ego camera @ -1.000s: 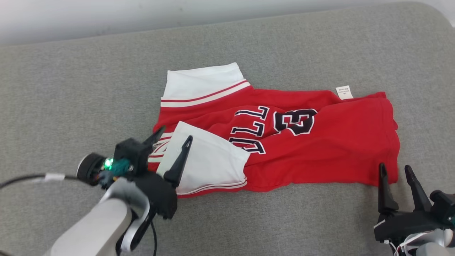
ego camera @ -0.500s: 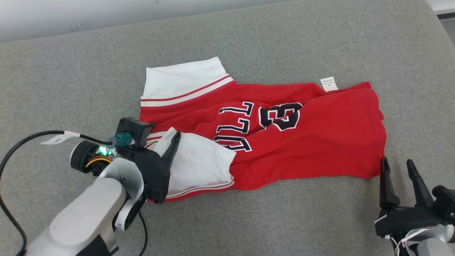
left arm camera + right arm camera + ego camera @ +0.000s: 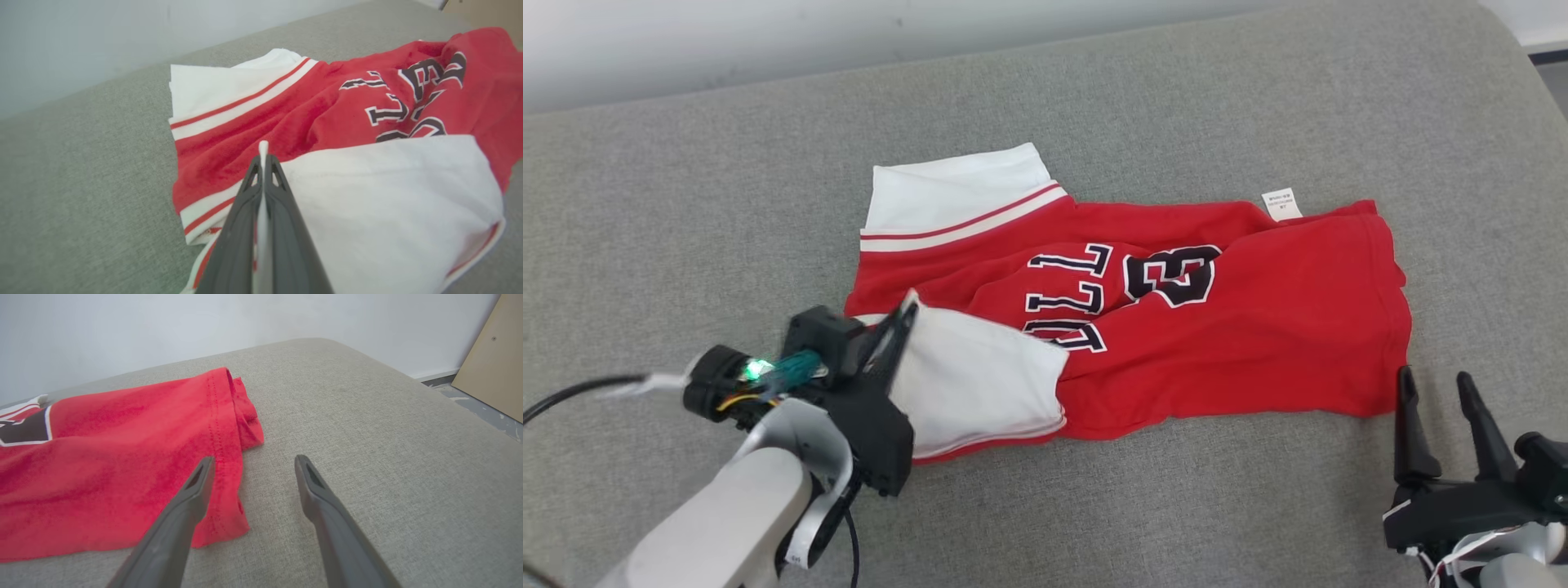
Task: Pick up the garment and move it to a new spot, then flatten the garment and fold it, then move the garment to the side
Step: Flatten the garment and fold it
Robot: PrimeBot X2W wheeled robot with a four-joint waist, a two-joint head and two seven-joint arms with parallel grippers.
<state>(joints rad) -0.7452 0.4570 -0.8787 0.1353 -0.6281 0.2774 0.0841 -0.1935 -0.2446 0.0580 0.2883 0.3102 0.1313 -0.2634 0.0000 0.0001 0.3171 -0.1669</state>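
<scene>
The garment (image 3: 1217, 343) lies on the bench (image 3: 686, 204), sleeve edge between the left fingers (image 3: 282, 237), hem corner just ahead of the right fingers (image 3: 327, 514).

Free room and obstacles. Open grey bench (image 3: 686, 204) is seen on every side of the garment (image 3: 1258, 327), widest at the left; the far edge is bounded by a pale wall (image 3: 768, 33). The middle is taken up by the crumpled garment, which is pinched at its near-left side by the closed left gripper (image 3: 900, 314), and the near-left corner is crossed by that arm. The right gripper (image 3: 1433, 376), jaws apart, is held just beside the garment's near-right corner. Bare bench is found to its right, and a board (image 3: 490, 363) is leaned beyond the edge.
</scene>
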